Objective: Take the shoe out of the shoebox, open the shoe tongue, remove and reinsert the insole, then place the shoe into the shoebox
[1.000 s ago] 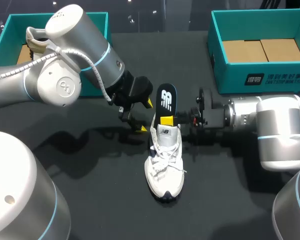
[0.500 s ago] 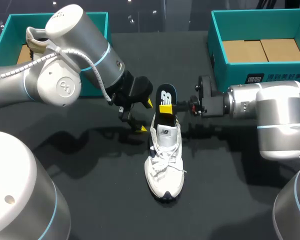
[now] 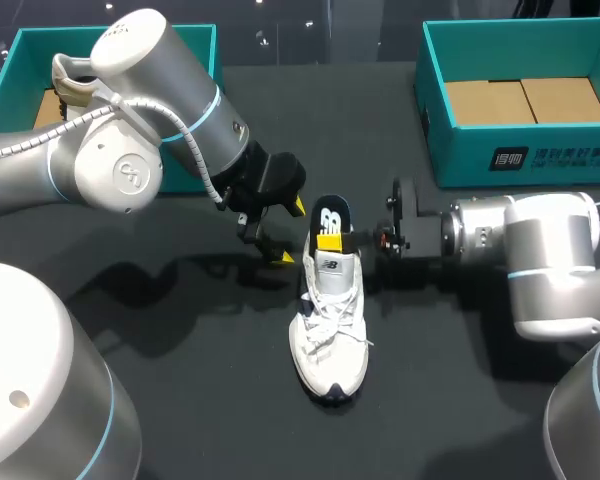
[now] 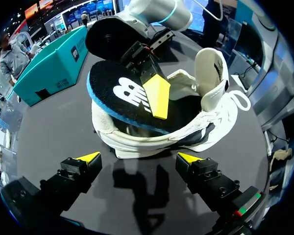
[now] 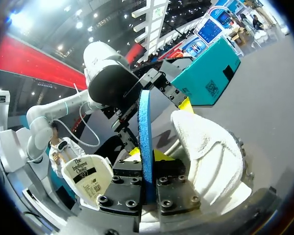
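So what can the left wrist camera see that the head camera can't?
Only the left wrist view looks into the open heel of the shoe, where the end of the insole goes in. Only the head view shows the toe and the left shoebox. Both show the right gripper shut on the black insole sticking out of the white shoe, and the left gripper open close by.

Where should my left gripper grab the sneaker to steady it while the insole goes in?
I'd clamp the heel, coming in low from where the open left gripper sits. The sneaker stands on its sole; the right gripper and insole fill the opening, leaving the heel clear.
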Controlling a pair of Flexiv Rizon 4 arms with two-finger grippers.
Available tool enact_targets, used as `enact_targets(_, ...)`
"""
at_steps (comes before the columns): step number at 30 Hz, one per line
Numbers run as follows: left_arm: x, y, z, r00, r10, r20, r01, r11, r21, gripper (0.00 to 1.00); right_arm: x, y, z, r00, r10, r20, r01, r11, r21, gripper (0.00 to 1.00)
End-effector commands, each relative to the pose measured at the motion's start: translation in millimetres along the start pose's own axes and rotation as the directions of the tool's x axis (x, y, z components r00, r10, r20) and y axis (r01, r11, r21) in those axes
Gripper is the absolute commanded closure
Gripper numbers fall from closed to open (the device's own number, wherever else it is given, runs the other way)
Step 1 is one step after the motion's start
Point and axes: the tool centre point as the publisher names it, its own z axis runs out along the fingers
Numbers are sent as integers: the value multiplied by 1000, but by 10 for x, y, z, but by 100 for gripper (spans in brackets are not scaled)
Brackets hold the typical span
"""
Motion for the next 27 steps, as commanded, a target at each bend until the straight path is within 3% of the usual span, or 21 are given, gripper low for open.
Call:
enact_targets(1,1,0,6,1000,1,1,-1,1000,-2,0,72,-113,-3,1000,4,17,-4,1000,-19,100)
enact_targets(5,1,0,6,1000,1,1,-1,1000,-2,0,109,-79,0,1000,-17,23,17,1000,-26,100)
enact_targets(6,1,0,6,1000,1,1,-1,1000,-2,0,116,-55,3,999,-26,23,26,999,-26,85)
enact_targets(7,1,0,6,1000,1,1,-1,1000,-2,0,126,-27,9,999,-37,23,38,999,-23,82)
enact_targets(9,1,0,6,1000,1,1,-1,1000,-2,0,133,26,16,998,-57,25,57,998,-17,76)
enact_targets(13,1,0,6,1000,1,1,-1,1000,-2,0,146,152,12,995,-96,34,96,995,2,75)
enact_targets(20,1,0,6,1000,1,1,-1,1000,-2,0,112,342,-34,990,-134,51,133,991,22,81)
enact_targets(23,1,0,6,1000,1,1,-1,1000,-2,0,63,398,-50,989,-137,52,136,990,24,98)
enact_targets(27,1,0,6,1000,1,1,-1,1000,-2,0,-22,389,-50,993,-111,47,110,994,29,100)
